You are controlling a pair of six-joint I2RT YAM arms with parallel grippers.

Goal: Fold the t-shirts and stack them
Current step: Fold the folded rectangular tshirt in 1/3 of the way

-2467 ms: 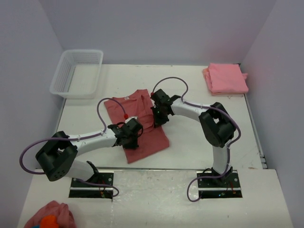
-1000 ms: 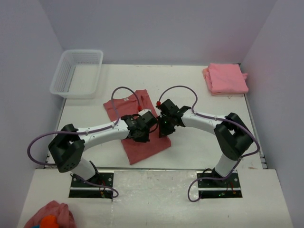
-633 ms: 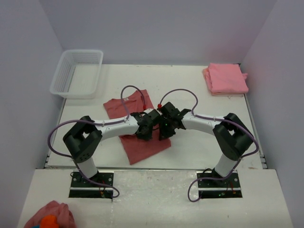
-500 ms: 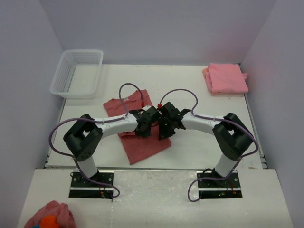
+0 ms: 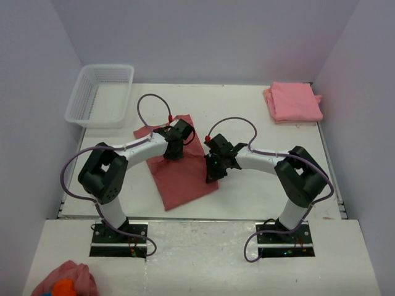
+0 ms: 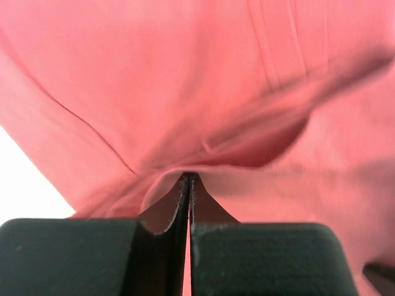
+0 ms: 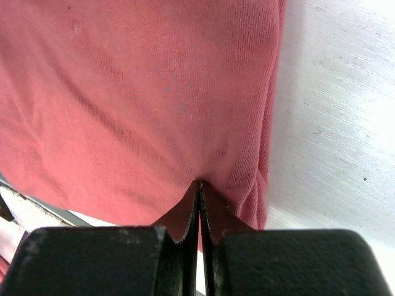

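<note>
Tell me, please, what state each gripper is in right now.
The left gripper is shut, pinching the red t-shirt.
The right gripper is shut, pinching the same shirt.

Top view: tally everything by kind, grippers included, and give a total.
red shirt: 1
pink folded pile: 1 (the shirts in it cannot be counted)
basket: 1
cloth lump: 1
grippers: 2, the left gripper and the right gripper, each shut on the red shirt
Total: 6
</note>
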